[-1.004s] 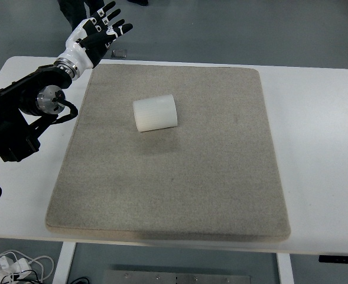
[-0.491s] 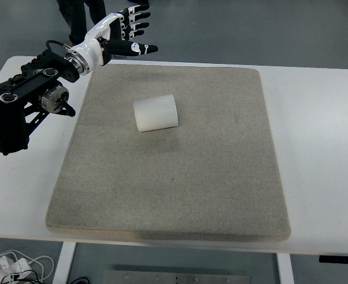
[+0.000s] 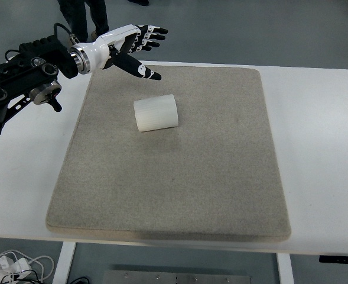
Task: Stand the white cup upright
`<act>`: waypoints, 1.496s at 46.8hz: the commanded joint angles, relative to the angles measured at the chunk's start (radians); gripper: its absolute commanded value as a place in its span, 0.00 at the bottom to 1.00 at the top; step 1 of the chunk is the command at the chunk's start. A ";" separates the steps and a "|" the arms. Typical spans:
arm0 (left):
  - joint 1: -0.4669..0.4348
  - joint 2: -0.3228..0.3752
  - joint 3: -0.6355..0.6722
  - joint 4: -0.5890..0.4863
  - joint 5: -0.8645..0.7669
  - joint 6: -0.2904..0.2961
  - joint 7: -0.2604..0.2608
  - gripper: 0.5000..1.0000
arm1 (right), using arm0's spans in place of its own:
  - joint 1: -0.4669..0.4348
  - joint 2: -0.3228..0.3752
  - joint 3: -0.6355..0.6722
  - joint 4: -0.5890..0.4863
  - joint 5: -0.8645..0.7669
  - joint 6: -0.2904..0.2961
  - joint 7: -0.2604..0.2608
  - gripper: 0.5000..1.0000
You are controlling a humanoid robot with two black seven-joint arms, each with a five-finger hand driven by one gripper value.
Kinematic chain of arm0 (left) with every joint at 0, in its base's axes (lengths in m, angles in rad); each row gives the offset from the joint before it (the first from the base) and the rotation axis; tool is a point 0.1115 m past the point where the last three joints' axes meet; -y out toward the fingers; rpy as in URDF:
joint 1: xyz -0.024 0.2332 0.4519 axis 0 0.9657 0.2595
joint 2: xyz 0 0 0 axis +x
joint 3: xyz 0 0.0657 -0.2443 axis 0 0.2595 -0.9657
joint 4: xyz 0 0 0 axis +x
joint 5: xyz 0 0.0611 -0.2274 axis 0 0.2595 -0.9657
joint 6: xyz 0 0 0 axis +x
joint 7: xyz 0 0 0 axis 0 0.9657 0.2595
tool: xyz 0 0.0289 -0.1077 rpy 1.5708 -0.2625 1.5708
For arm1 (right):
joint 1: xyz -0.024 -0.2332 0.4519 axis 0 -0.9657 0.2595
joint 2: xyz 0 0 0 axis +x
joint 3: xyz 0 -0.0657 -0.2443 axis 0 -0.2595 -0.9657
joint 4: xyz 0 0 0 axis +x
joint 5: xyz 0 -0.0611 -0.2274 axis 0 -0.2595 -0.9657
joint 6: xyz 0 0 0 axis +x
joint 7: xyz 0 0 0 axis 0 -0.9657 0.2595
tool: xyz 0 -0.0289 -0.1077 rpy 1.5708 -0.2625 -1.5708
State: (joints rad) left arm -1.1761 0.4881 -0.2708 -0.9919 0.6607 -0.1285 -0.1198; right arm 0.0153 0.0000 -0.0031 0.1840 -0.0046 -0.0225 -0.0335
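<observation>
Grey mat (image 3: pixel 174 177) lies flat on the white table (image 3: pixel 321 148) & covers most of it; its far-left corner is right below the left hand (image 3: pixel 132 42). Behind the hand & a bit to its left, a person's legs (image 3: pixel 82 18) in dark trousers stand on the grey floor. White cables (image 3: pixel 14 266) lie on the floor, well apart from the hand, on the near-left side.

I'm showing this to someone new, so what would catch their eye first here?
First the white ribbed plastic cup, lying on its side on the far half of the grey felt mat. Next the left hand, black and white with fingers spread, raised over the mat's far left corner, apart from the cup.
</observation>
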 commanded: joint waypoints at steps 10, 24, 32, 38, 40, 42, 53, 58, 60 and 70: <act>-0.053 0.052 0.082 -0.148 0.057 0.000 0.178 0.98 | 0.000 0.000 0.000 0.000 0.000 -0.001 0.000 0.90; -0.085 0.040 0.120 -0.189 0.102 0.003 0.335 0.98 | 0.000 0.000 0.000 0.000 0.000 0.000 0.000 0.90; -0.103 0.021 0.171 -0.183 0.120 0.009 0.339 0.98 | 0.000 0.000 0.000 0.000 0.000 -0.001 0.000 0.90; -0.115 -0.003 0.208 -0.169 0.120 0.016 0.341 0.98 | 0.000 0.000 0.000 0.000 0.000 -0.001 0.001 0.90; -0.117 -0.012 0.217 -0.162 0.120 0.018 0.342 0.97 | 0.000 0.000 0.000 0.000 0.000 0.000 0.000 0.90; -0.119 -0.019 0.223 -0.156 0.120 0.018 0.348 0.97 | 0.000 0.000 0.000 0.000 0.000 0.001 0.000 0.90; -0.119 -0.065 0.226 -0.094 0.120 0.018 0.353 0.97 | 0.000 0.000 0.000 0.000 0.000 -0.001 0.000 0.90; -0.120 -0.068 0.235 -0.087 0.122 0.018 0.353 0.97 | 0.000 0.000 0.000 0.000 0.000 -0.001 0.000 0.90; -0.122 -0.068 0.246 -0.087 0.120 0.018 0.353 0.96 | 0.000 0.000 0.000 0.000 0.000 -0.001 0.000 0.90; -0.123 -0.082 0.272 -0.076 0.122 0.018 0.353 0.94 | 0.000 0.000 0.000 0.000 0.000 -0.001 0.000 0.90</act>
State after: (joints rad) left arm -1.2990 0.4108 -0.0029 -1.0773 0.7816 -0.1104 0.2332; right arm 0.0154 0.0000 -0.0031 0.1841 -0.0046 -0.0228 -0.0336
